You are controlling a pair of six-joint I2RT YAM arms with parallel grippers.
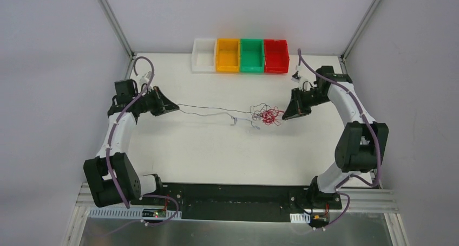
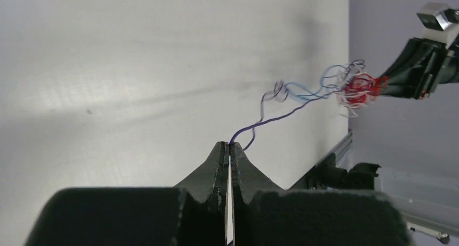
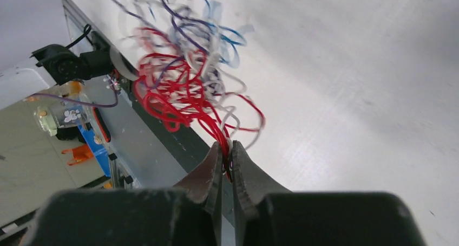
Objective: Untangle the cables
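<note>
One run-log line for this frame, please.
left gripper: shut on dark cable | right gripper: shut on red cables | tangle: at right gripper, strands stretched toward left gripper | task: not yet untangled

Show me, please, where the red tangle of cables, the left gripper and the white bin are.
red tangle of cables (image 1: pixel 269 116): top external view, middle of the red knot.
left gripper (image 2: pixel 229 144): left wrist view, between its closed fingertips.
white bin (image 1: pixel 204 59): top external view, its bare floor.

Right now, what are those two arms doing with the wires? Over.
Left gripper shut on a dark wire; right gripper shut on red wires. Cables strung between them, bunched near the right, not yet untangled. Nothing blocking; bins stand apart.
</note>
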